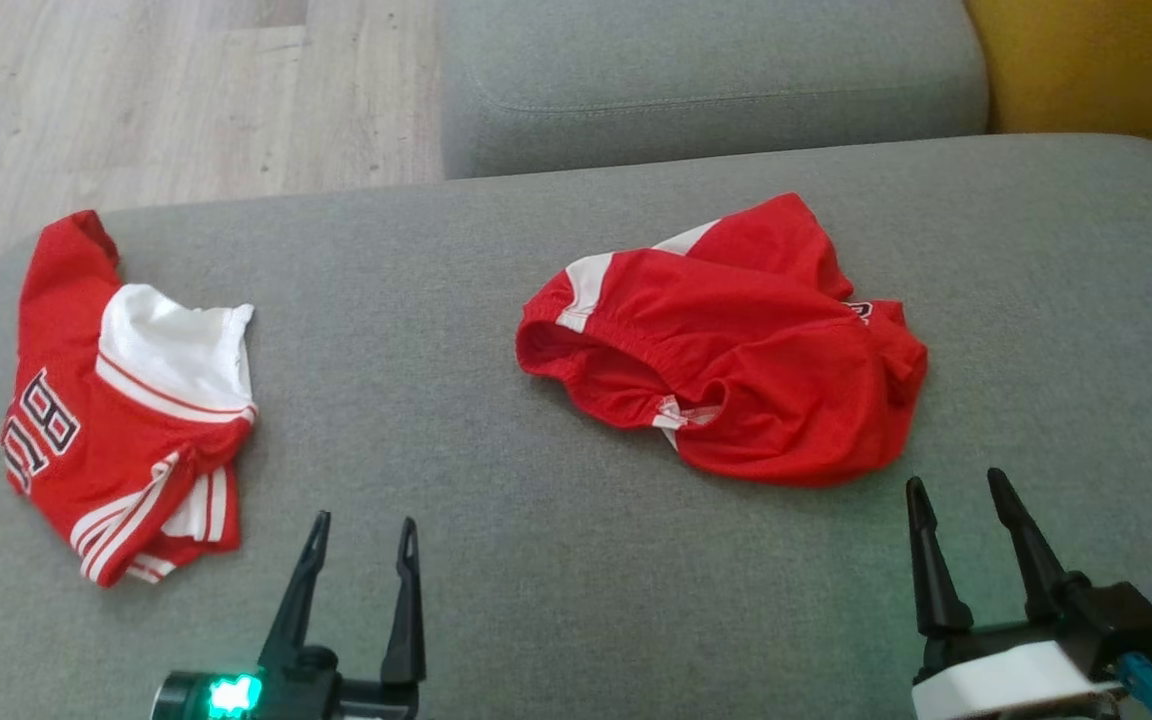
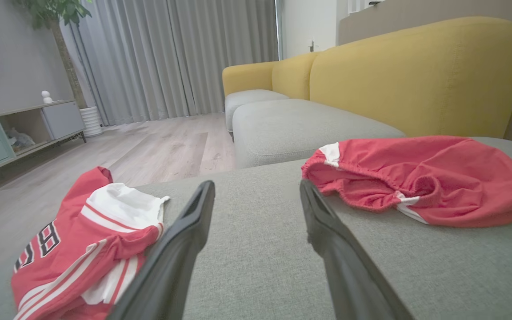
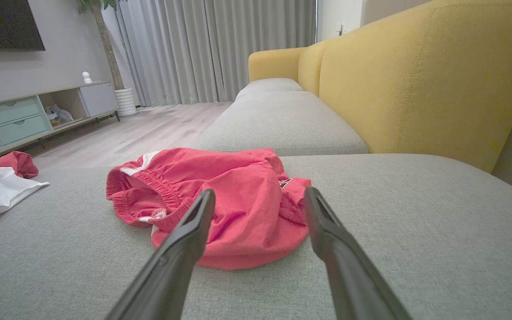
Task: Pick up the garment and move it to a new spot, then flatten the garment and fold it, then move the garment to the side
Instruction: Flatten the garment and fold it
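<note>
Hovering over the near edge of a grey sofa seat cushion (image 1: 576, 610), the robot's left gripper (image 1: 364, 520) and right gripper (image 1: 955, 478) both have their long dark fingers spread wide. Neither holds anything or touches any cloth.

The red shorts (image 1: 736, 350) lie in a crumpled heap right of the cushion's middle. Their elastic waistband gapes toward the cushion's left end, white side panels show at the far edge, and a small white tag sits at the near one. The right gripper sits toward the cushion's near right corner, its tips just short of the heap's near hem and clear of it. In the right wrist view the shorts show between the two fingers.

A red jersey (image 1: 126, 400) rests at the cushion's left end, well apart from the shorts. It is loosely bunched, with a white panel turned up on top, black numerals on its left side and white stripes along the near hem. The left gripper sits at the cushion's near edge, between the two garments and closer to the jersey.

A second grey seat cushion (image 1: 706, 80) lies beyond the cushion's far edge, and a yellow backrest (image 1: 1106, 70) rises past its far right corner. Pale wood floor (image 1: 156, 90) stretches beyond the far left, and the left wrist view shows grey curtains (image 2: 176, 58) and a low cabinet (image 2: 20, 129) across it.
</note>
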Available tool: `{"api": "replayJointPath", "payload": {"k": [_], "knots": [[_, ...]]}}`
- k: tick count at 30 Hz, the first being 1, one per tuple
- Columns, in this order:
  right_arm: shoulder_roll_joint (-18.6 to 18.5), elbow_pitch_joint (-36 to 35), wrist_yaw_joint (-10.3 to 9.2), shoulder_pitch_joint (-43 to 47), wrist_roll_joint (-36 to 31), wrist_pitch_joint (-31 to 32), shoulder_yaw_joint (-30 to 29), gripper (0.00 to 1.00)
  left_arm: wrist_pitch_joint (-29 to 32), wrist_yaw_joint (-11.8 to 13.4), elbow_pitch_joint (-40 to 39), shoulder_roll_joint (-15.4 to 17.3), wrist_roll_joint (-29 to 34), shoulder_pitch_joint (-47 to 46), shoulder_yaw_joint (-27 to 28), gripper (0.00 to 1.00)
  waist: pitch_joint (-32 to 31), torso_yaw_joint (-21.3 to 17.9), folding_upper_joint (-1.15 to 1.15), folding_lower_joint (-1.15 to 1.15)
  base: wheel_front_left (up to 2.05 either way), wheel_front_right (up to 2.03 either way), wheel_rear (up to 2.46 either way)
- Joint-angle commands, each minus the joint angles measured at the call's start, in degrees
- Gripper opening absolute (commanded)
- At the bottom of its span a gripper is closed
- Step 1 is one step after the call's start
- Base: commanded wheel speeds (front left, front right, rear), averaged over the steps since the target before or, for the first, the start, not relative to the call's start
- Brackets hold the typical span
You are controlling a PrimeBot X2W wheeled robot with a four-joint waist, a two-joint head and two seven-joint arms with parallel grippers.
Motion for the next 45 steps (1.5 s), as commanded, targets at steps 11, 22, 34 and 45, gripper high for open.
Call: {"api": "replayJointPath", "payload": {"k": [11, 22, 34, 45], "knots": [[-0.29, -2.08, 0.42, -2.58, -0.74, -0.22, 2.7, 1.0, -0.35, -0.02, 1.31, 2.27, 3.07, -6.01, -2.02, 1.0, 4.02, -5.23, 0.0, 0.0, 0.0, 0.0, 0.0], [-0.29, -2.68, 0.42, -6.51, -0.14, -0.22, 3.64, 1.0, -0.35, -0.92, 9.39, 5.2, 7.52, -20.21, -8.8, 1.0, 12.03, -10.97, 0.0, 0.0, 0.0, 0.0, 0.0], [-0.29, -2.6, 0.42, -9.0, 1.53, -0.22, 4.21, 1.0, -0.35, -1.11, 21.06, 9.7, 13.01, -31.46, -14.89, 1.0, 16.12, -13.64, 0.0, 0.0, 0.0, 0.0, 0.0], [-0.29, -2.5, 0.42, -9.71, 2.15, -0.22, 4.25, 1.0, -0.35, -2.06, 25.22, 11.65, 15.31, -37.44, -18.8, 1.0, 17.64, -14.45, 0.0, 0.0, 0.0, 0.0, 0.0]]}}
